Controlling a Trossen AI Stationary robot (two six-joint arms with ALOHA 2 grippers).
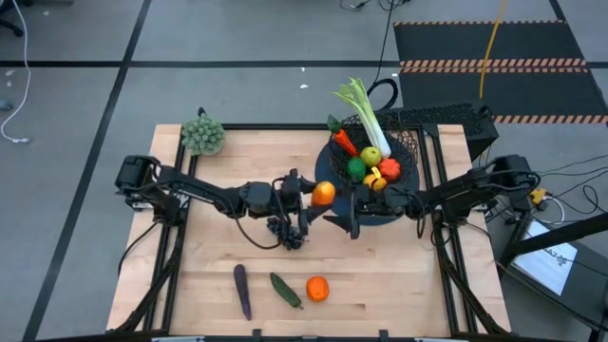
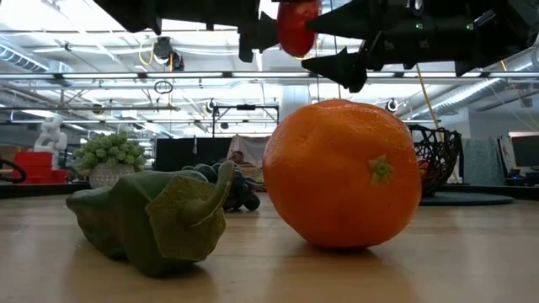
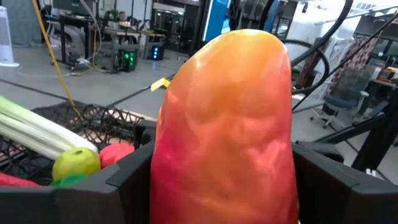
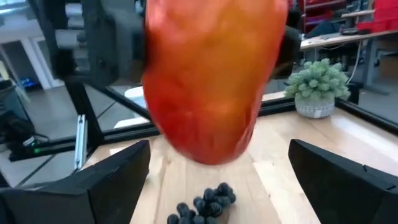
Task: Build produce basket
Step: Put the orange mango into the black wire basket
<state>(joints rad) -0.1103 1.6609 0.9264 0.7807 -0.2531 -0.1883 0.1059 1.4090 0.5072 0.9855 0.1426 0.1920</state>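
Note:
My left gripper point(image 1: 320, 194) is shut on an orange-red mango point(image 1: 324, 193), held in the air just left of the black wire basket point(image 1: 410, 144). In the basket lie a leek point(image 1: 362, 106), a carrot point(image 1: 344, 142), an apple point(image 1: 370, 156), a lime point(image 1: 355, 168), a lemon point(image 1: 376, 180) and a tomato point(image 1: 389, 169). My right gripper point(image 1: 348, 217) is open, hovering next to the basket's near-left rim and just below the mango point(image 4: 211, 74), touching nothing. Dark grapes point(image 1: 288, 232) rest on the table under the left arm. My left gripper pinches the mango by its two sides point(image 3: 166, 168) between both fingers point(image 3: 127, 177). The fingers come level from the table's left. The mango is lifted clear of the table, and its rounded end point(image 3: 249, 50) sticks out beyond the fingers.
An eggplant point(image 1: 242, 290), a long green pepper and an orange point(image 1: 317, 288) lie near the table's near edge. A grey-green bushy clump point(image 1: 202, 135) stands at the far left corner. Bare wood lies left of the grapes and right of the orange.

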